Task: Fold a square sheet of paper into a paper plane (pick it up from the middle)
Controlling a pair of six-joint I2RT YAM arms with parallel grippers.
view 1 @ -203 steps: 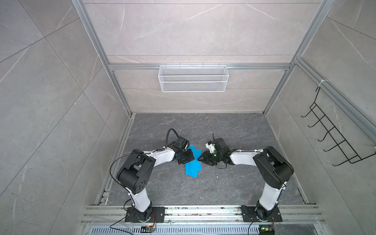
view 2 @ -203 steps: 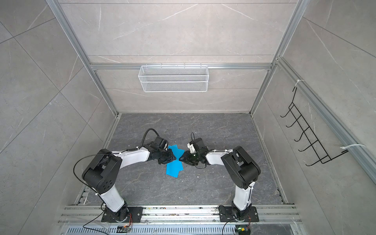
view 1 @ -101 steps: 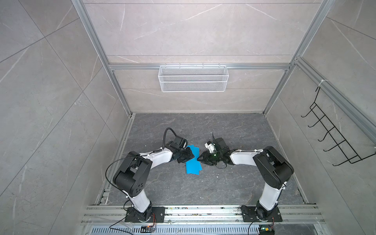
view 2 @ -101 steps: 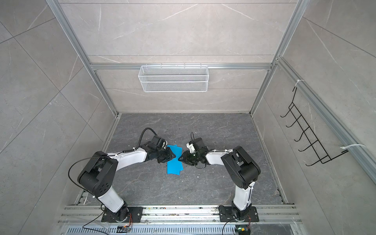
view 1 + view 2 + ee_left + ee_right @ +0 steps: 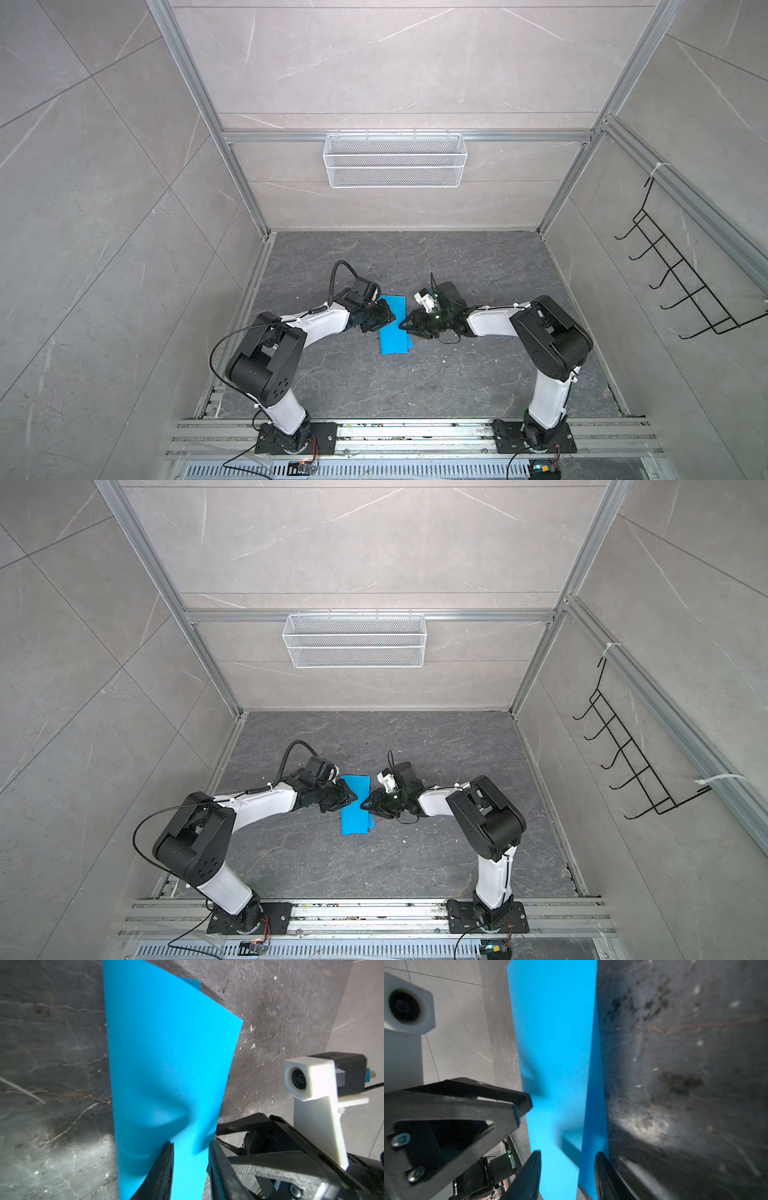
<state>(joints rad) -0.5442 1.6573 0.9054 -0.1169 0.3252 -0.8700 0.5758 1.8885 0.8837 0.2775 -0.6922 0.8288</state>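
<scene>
The square sheet of paper (image 5: 392, 337) (image 5: 355, 818) is bright blue and lies folded into a narrow double-layered strip on the dark floor between my two arms. My left gripper (image 5: 390, 321) (image 5: 351, 798) reaches over the strip's left edge, and my right gripper (image 5: 404, 326) (image 5: 365, 804) meets its right edge. In the left wrist view the paper (image 5: 166, 1053) dimples just ahead of the left gripper (image 5: 190, 1144), whose jaws stand apart over it. In the right wrist view the paper (image 5: 554, 1032) runs between the parted jaws of the right gripper (image 5: 568, 1153), its upper layer raised off the lower.
A white wire basket (image 5: 395, 166) hangs on the back wall. A black hook rack (image 5: 685, 286) hangs on the right wall. Aluminium rails (image 5: 415, 432) carry both arm bases at the front. Small white crumbs (image 5: 444, 360) dot the floor near the paper.
The paper has gone from a skewed, kite-like shape to a straight narrow strip. The left arm has swung its elbow outward to the left. The right arm has barely moved.
</scene>
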